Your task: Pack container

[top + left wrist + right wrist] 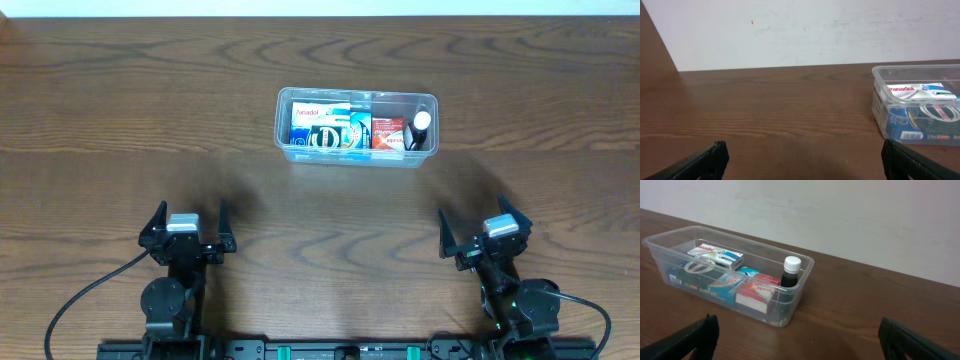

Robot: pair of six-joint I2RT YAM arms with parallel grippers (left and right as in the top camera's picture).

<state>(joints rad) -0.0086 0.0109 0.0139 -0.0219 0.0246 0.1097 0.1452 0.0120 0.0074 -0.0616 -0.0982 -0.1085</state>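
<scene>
The clear plastic container [284, 128] sits at the table's middle back. It holds a white and blue Panadol box [307, 113], a blue box [333, 137] with a tape roll on it, a red and white box [387, 131] and a dark bottle with a white cap [421, 126]. The container also shows in the left wrist view [879, 107] and the right wrist view [801, 282]. My left gripper [186, 219] is open and empty near the front left. My right gripper [484, 225] is open and empty near the front right. Both are well short of the container.
The dark wood table [120, 110] runs to a pale wall at the back [805, 30]. Black cables trail from both grippers' wrists toward the front edge.
</scene>
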